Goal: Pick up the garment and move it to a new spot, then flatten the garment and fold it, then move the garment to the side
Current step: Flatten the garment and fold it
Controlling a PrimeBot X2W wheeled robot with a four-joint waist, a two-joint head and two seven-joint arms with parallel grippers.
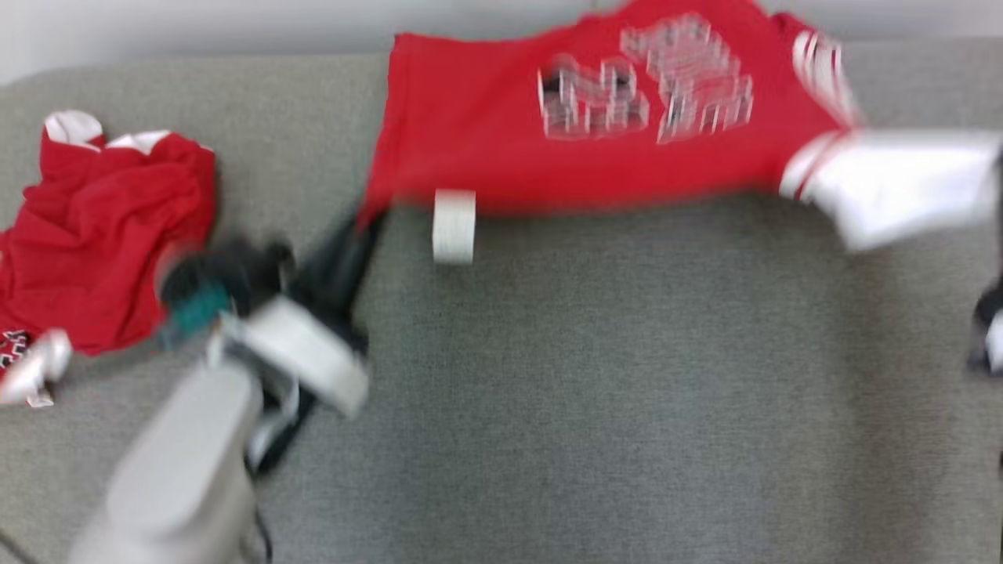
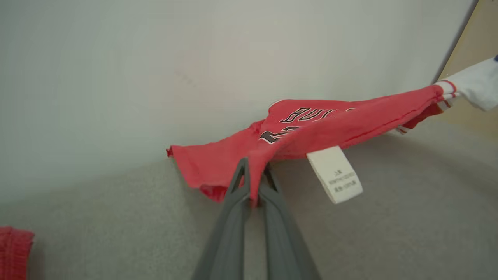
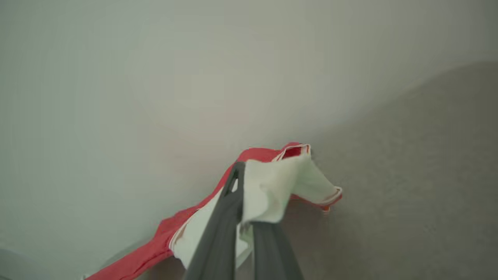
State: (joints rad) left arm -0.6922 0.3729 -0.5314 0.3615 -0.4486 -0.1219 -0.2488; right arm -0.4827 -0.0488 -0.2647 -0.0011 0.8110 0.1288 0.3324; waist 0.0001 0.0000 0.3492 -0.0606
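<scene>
The garment is a red jersey with white-edged black lettering and a white sleeve. It hangs stretched out above the grey cloth surface, blurred in the head view. My left gripper is shut on its red hem corner, and a white label dangles just beside the grip. In the head view that gripper sits at the garment's lower left corner. My right gripper is shut on the white sleeve, at the garment's far right end.
A second red garment lies crumpled at the left of the grey surface, near my left forearm. A pale wall rises directly behind the surface. A dark part of the right arm shows at the right edge.
</scene>
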